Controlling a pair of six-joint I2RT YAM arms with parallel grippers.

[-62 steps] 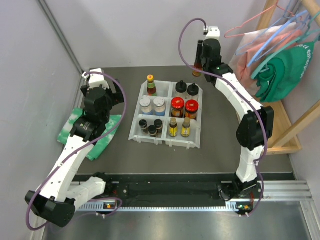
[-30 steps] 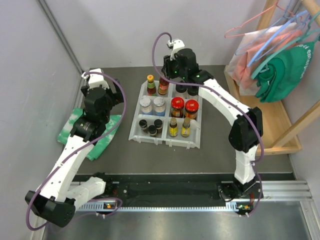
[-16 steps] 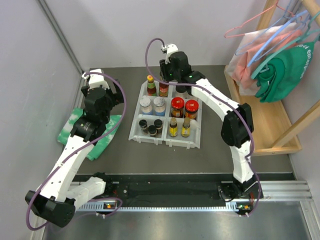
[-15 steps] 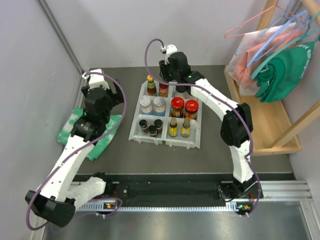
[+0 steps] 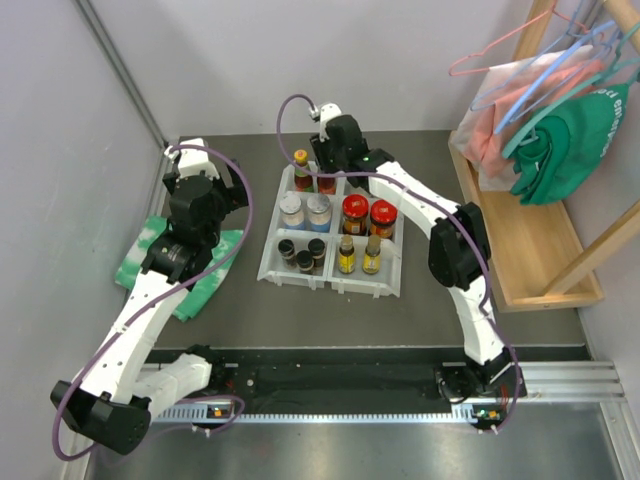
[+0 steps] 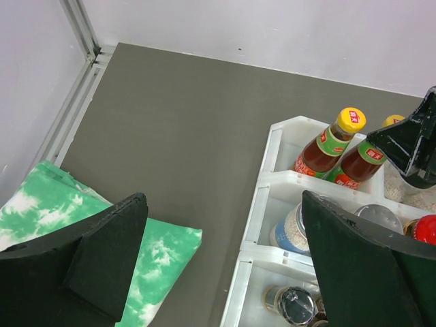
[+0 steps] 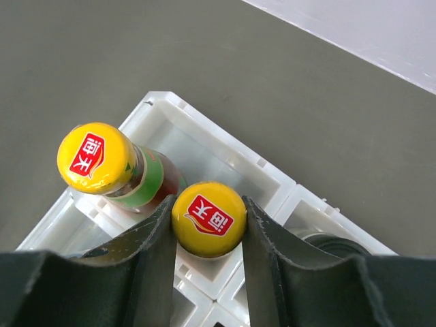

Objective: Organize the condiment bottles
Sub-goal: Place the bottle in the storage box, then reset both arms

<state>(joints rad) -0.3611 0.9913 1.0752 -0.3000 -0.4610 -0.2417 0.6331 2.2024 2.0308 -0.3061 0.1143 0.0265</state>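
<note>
A white tray (image 5: 332, 283) holds the condiment bottles. My right gripper (image 5: 327, 162) is shut on the yellow cap of a brown sauce bottle (image 7: 208, 218), held upright in the tray's far-left compartment (image 7: 225, 146). It stands next to a matching yellow-capped bottle (image 7: 102, 158), and both show in the left wrist view (image 6: 334, 139). Pale-lidded jars (image 5: 305, 210), red-lidded jars (image 5: 368, 214), tiny dark spice jars (image 5: 300, 252) and two small sauce bottles (image 5: 359, 256) fill other compartments. My left gripper (image 6: 225, 231) is open and empty, hovering between the green-white cloth (image 6: 41, 211) and the tray.
The green-white cloth (image 5: 150, 255) lies at the table's left. A wooden rack with hangers and a green bag (image 5: 560, 140) stands at the right. Walls close off the back and left sides.
My right arm swung left from the back right with the sauce bottle and lowered it into the far-left compartment beside the other yellow-capped bottle. The left arm has not moved.
</note>
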